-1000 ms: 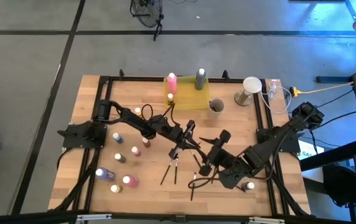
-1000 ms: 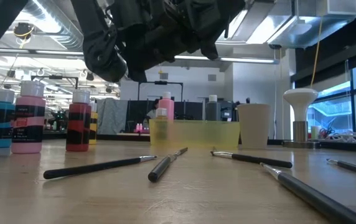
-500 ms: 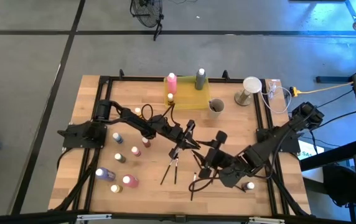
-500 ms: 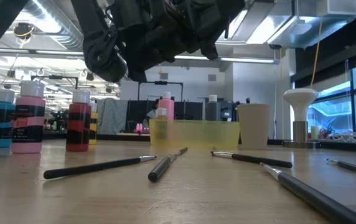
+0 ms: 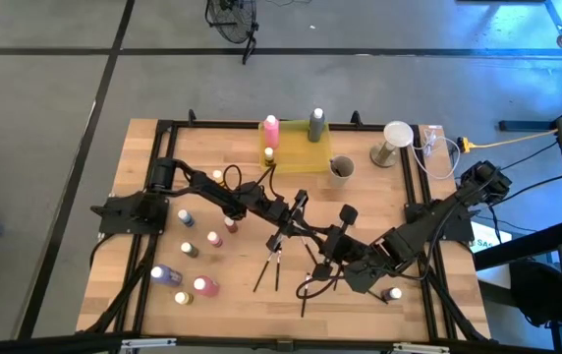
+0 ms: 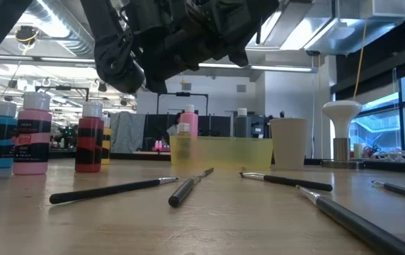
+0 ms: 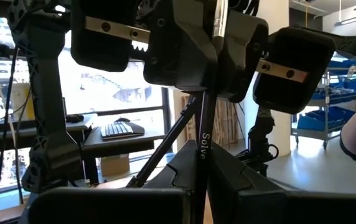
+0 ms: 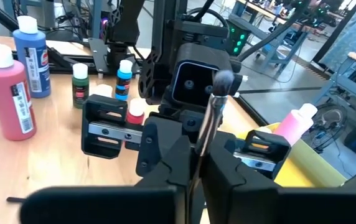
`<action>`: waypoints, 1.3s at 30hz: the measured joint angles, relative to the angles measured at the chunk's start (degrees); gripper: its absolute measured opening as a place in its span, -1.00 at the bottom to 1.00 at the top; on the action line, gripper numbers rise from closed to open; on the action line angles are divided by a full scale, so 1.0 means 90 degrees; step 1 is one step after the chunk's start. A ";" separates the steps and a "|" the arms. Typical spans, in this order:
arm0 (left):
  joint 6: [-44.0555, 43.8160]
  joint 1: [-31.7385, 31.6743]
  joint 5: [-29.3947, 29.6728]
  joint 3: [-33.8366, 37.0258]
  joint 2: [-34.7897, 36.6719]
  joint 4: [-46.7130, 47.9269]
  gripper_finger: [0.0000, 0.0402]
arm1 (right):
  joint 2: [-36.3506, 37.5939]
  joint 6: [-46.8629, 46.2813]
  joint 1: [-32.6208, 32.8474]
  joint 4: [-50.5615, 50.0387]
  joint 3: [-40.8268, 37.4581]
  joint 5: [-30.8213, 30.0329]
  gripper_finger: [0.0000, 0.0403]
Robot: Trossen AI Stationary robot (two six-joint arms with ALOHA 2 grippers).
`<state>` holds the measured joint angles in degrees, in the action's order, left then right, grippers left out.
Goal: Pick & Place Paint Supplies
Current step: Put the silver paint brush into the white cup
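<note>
Facing each other at mid-frame of the high view, the two grippers share one thin dark-handled paintbrush. The left gripper sits just left of centre and the right gripper just right and lower. Each wrist view shows that arm's fingers closed on the brush shaft, with the opposite gripper's face right beyond it.

Risk, as I judge it: with both jaws clamped on a slim, smooth, rigid handle, any pull before one side lets go could bend or snap it, or twist it loose so that it drops among the loose brushes on the pale wooden tabletop. The soft bristle tuft seen in the right wrist view could also be crushed.

Far left in the high view stand small plastic paint bottles, cylindrical and glossy, with more at lower left. At upper centre sits the translucent yellow plastic tray, with a pink bottle and a grey bottle at its far rim. Right of it stands the grey-beige cup.
</note>
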<state>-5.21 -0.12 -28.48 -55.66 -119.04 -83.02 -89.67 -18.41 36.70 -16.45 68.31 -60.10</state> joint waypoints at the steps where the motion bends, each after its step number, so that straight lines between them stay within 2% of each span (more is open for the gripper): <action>1: 0.0004 0.0000 -0.0011 0.0000 0.0000 0.0002 -0.93 | 0.0002 0.0002 -0.0004 -0.0002 0.0000 0.0028 -0.89; 8: -0.0064 -0.0005 0.0039 0.0000 0.0000 0.0023 -0.84 | 0.0002 0.0106 -0.0004 -0.0043 0.0002 0.0041 -0.90; 13: -0.0635 -0.0028 0.0047 0.0000 0.0000 0.0009 -0.62 | 0.0029 0.0165 0.0057 -0.0205 0.0000 0.0040 -0.91; 17: -0.1150 -0.0136 -0.0401 -0.0002 0.0000 0.0058 -0.40 | 0.0317 -0.0290 0.0234 -0.1007 0.0000 -0.0027 -0.91; 20: -0.1390 -0.0229 -0.0762 -0.0002 0.0000 0.0085 -0.25 | 0.0710 -0.1050 0.0476 -0.2028 -0.0002 -0.0432 -0.91; 24: -0.1545 -0.0326 -0.0808 -0.0002 0.0000 0.0135 -0.13 | 0.1365 -0.2590 0.0886 -0.3824 -0.0002 -0.0933 -0.91; 28: -0.1310 -0.0360 -0.0812 -0.0002 0.0000 0.0156 -0.11 | 0.1870 -0.4867 0.1260 -0.6066 -0.0006 -0.1235 -0.91; 31: -0.1048 -0.0375 -0.0807 -0.0002 0.0000 0.0212 -0.12 | 0.2023 -0.6513 0.1415 -0.7380 -0.0351 -0.1320 -0.91; 35: -0.0959 -0.0382 -0.0776 -0.0002 0.0000 0.0306 -0.12 | 0.2182 -0.7763 0.1409 -0.7572 -0.1256 -0.1406 -0.91; 39: -0.0952 -0.0385 -0.0744 0.0000 0.0000 0.0406 -0.12 | 0.2198 -0.8419 0.1294 -0.7337 -0.1932 -0.2029 -0.91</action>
<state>-13.78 -3.58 -35.17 -55.66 -119.04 -79.37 -69.89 -94.18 48.34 -82.48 50.93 -78.37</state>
